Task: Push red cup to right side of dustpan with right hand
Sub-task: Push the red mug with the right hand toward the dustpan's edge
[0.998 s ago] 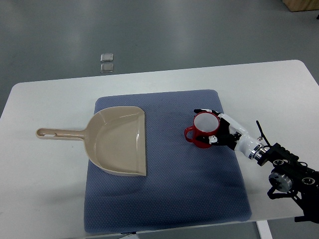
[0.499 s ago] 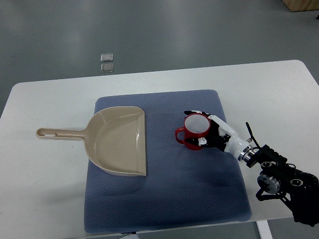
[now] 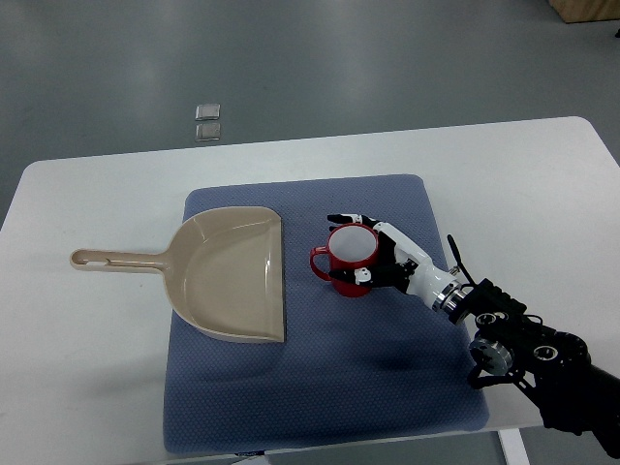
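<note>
My fingers (image 3: 347, 218) are curling around the red cup (image 3: 350, 260), one set reaching over the far rim and another (image 3: 360, 275) hooking the near wall, so I am cupping it from its right rather than lifting it; my right hand (image 3: 380, 254) is lying just right of the cup and touching it, with the wrist and arm trailing off toward the lower right edge; the cup is standing upright on the blue mat (image 3: 387, 358), its white inside facing up and its handle pointing left, away from my palm; the relation that matters is this: the cup is sitting directly left of my hand, and the dustpan (image 3: 232, 276) is lying further left again, so hand, cup and pan are falling roughly on one line; the pan's straight open edge is facing the cup, its long axis running left through the handle; a strip of bare mat is separating the cup's handle from that edge, so I judge the push is nearing its end but not finished; my left hand is not showing.
</note>
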### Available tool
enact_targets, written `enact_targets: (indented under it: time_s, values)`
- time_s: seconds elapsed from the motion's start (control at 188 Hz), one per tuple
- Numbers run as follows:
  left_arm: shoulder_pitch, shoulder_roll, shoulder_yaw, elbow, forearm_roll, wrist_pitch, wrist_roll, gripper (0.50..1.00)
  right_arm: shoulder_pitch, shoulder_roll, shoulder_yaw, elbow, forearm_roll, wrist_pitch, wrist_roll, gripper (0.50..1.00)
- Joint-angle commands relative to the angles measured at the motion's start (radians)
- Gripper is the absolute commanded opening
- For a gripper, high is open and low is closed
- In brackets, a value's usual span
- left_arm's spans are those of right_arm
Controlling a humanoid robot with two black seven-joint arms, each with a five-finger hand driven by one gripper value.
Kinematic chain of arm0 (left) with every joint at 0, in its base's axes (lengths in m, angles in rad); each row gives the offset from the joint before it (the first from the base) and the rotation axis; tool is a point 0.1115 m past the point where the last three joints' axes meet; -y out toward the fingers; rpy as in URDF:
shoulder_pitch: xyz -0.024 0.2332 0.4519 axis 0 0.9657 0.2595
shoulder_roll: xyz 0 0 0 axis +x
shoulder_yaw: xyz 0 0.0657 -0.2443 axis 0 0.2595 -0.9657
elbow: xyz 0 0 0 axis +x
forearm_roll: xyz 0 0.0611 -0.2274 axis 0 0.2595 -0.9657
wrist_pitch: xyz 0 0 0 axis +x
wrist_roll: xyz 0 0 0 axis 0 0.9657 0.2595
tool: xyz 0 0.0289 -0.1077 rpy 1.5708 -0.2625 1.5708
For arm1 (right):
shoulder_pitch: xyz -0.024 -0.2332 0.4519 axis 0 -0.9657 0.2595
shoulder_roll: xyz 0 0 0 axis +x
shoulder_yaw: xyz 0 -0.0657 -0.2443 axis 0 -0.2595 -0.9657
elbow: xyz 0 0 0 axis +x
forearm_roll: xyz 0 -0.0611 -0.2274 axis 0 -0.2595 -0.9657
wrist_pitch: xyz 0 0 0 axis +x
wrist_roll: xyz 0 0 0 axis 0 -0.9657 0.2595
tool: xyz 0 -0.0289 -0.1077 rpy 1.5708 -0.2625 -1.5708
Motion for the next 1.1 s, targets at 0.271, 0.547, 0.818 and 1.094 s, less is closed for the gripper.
enact_targets:
  time_s: [0.271,0.547,0.818,1.094]
  values:
    - [0.0,0.0,0.0,-0.006,0.0,0.0,0.0,1.0,0.024,0.06,-0.057,-0.002,-0.001,-0.053,0.0,0.93]
    - [0.0,0.0,0.0,-0.006,0.0,0.0,0.0,1.0,0.027,0.078,-0.06,-0.002,-0.001,-0.067,0.0,0.93]
    - [0.0,0.0,0.0,-0.006,0.0,0.0,0.0,1.0,0.028,0.078,-0.071,-0.002,0.001,-0.075,0.0,0.932]
    - [0.0,0.0,0.0,-0.006,0.0,0.0,0.0,1.0,0.03,0.078,-0.071,0.008,0.005,-0.063,0.0,0.934]
